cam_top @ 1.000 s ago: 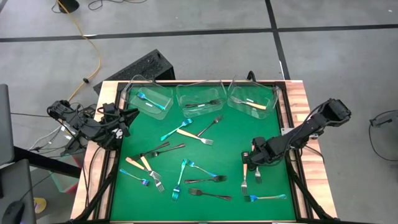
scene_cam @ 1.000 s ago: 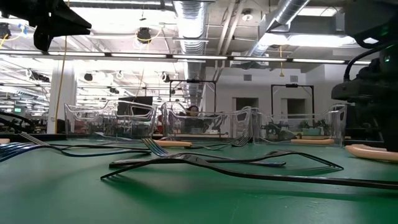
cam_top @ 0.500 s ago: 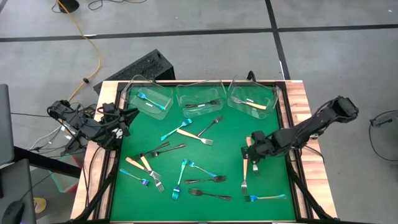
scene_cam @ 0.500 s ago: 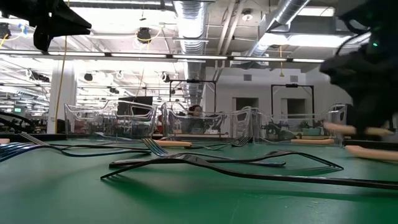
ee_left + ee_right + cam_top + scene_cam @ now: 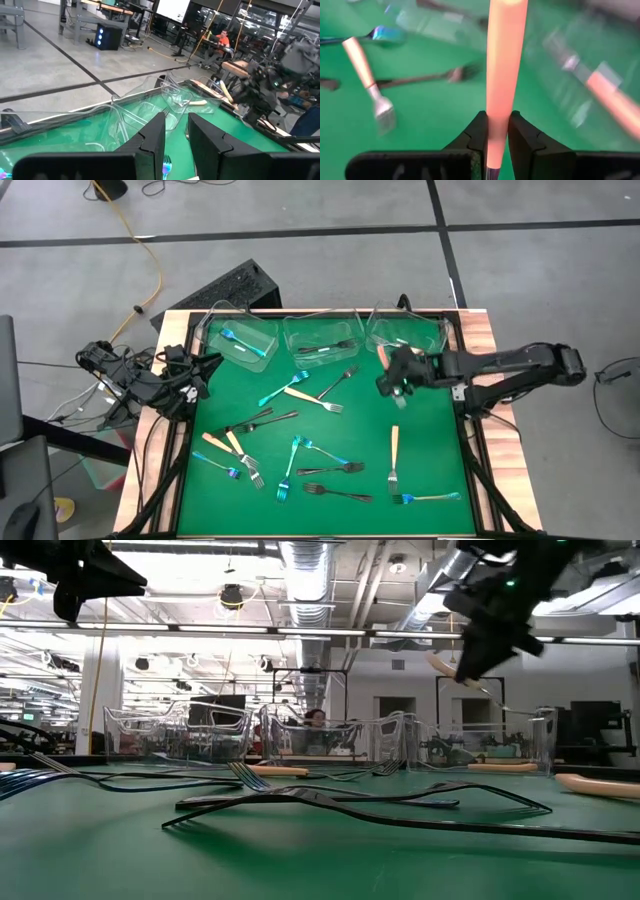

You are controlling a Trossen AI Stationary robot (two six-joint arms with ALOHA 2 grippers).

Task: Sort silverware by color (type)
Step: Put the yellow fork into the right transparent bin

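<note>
Silverware, high view: we see forks (image 5: pixel 300 450) scattered on the green mat (image 5: pixel 360 420); right gripper (image 5: pixel 396 376) beside the right tub (image 5: pixel 405 335).
Low view: we note a tan-handled fork (image 5: pixel 455 675) lifted.
Left wrist: left gripper (image 5: pixel 175 131) fingers slightly apart, empty.
Right wrist: fingers (image 5: pixel 478 131) clamp the tan handle.

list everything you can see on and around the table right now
clear tubs: three, see-through, along the mat's far edge
blue fork in tub: one, teal, left tub
dark forks in tub: dark grey, middle tub
cream fork in tub: one, right tub
loose forks: many, teal, dark and cream-handled, scattered on the green mat
yellow cable: one, floor beyond the table
left pincer: dark, mat's left edge, holding nothing
right pincer: dark, raised near the right tub, shut on a cream-handled fork
</note>
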